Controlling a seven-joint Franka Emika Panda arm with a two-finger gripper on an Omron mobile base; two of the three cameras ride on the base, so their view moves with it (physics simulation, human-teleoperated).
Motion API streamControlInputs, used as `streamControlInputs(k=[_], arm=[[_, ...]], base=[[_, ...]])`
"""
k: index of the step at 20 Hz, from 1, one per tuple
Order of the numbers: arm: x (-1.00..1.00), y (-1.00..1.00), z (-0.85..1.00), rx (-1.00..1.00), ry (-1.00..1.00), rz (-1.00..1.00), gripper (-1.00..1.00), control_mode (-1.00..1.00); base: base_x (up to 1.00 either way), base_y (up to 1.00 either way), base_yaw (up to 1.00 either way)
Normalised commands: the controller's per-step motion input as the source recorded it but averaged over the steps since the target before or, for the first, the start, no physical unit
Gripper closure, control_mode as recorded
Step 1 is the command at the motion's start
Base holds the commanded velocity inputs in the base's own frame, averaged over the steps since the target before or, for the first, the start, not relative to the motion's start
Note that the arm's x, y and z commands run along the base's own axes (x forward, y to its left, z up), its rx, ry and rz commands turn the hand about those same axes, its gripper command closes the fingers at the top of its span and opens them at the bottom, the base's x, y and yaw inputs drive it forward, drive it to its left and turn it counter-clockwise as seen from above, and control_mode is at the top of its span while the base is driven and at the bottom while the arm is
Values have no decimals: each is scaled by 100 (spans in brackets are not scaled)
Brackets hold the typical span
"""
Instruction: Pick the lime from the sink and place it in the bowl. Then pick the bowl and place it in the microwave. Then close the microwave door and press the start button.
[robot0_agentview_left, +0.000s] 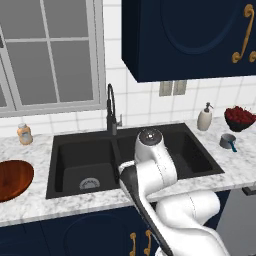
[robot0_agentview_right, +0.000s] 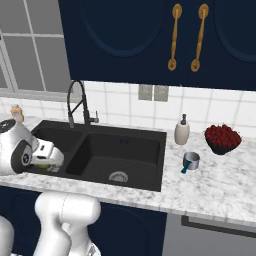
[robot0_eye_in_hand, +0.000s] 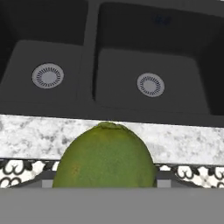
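While the end effector (robot0_agentview_right: 47, 161) is clenched across the lime (robot0_eye_in_hand: 105, 156) at lower centre of the hand view, above the sink (robot0_eye_in_hand: 131, 74), treat this small, firm, smooth-skinned fruit as light yet roll-prone, holding across its widest girth.

yellow-green lime (robot0_eye_in_hand: 105, 155) close up at the end effector (robot0_eye_in_hand: 105, 183), above the tabletop edge, black double-basin sink (robot0_agentview_left: 197, 172) beyond, glossy reddish-brown bowl (robot0_agentview_left: 12, 179) upright on tabletop, left of sink
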Motion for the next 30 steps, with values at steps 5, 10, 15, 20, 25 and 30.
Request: streamControlInputs(k=[5,10,15,20,25,30], arm=[[1,96,6,-1,-22,11,100,-100],[15,93,19,-1,-12,10,100,-100],[23,74,23,-5,-18,12,100,-100],[37,73,16,0,-10,11,100,-100],[25,73,24,0,5,9,100,-100],[7,88,4,0,19,12,100,-100]], base=[[0,0,0],[0,0,0],[0,0,0],[0,0,0],[0,0,0],[0,0,0]])
